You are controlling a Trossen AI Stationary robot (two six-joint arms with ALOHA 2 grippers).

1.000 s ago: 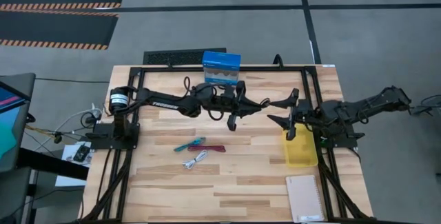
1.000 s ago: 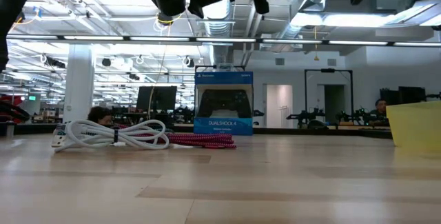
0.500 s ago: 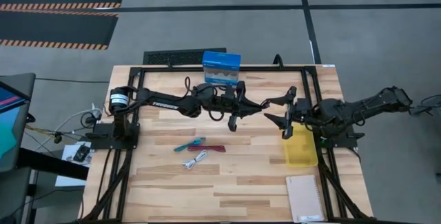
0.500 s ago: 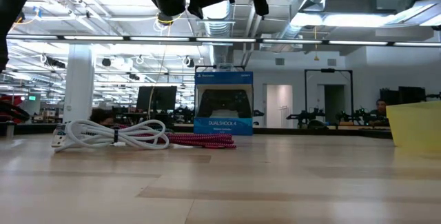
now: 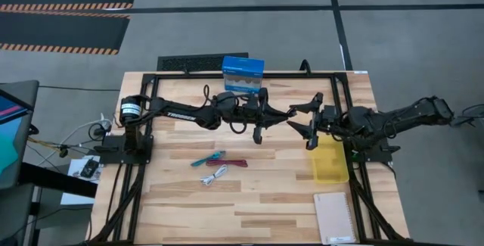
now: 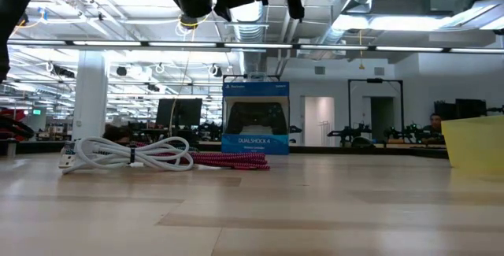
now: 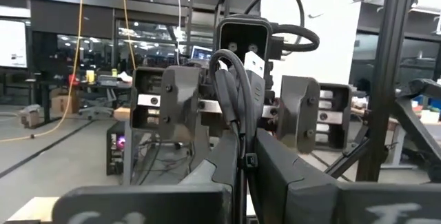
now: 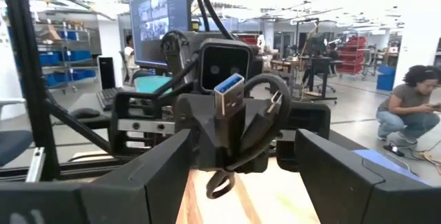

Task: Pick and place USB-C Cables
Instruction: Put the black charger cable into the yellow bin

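My left gripper [image 5: 271,116] hovers above the table's middle, shut on the black USB-C cable bundle [image 5: 286,113]. The bundle's free end and blue-tongued plug [image 8: 229,89] stick out toward my right gripper [image 5: 307,125]. That gripper is open and faces it. Its two fingers stand level on either side of the bundle's end without touching. The teal cable [image 5: 208,158], the maroon cable [image 5: 236,162] and the white cable [image 5: 215,174] lie flat on the table near its middle. The low view shows the white bundle [image 6: 126,155] in front of the maroon one [image 6: 228,159]. My left gripper pinches the black cable bundle [image 7: 238,96] between its two fingers, coming level from the table's left. The folded loops and a plug stand out past the fingertips [image 7: 275,162]. The bundle is lifted clear of the table.
A blue box [image 5: 243,73] stands at the far edge, behind the left arm. A yellow bin [image 5: 330,161] sits under the right arm, with a notebook [image 5: 333,217] at the near right corner. A black frame [image 5: 333,87] rings the table. People show in the room beyond.
My right gripper has moved toward the table's left, closing in on the left gripper and the black cable's free end, with its fingers still open. The left arm and the cables on the table have kept still.
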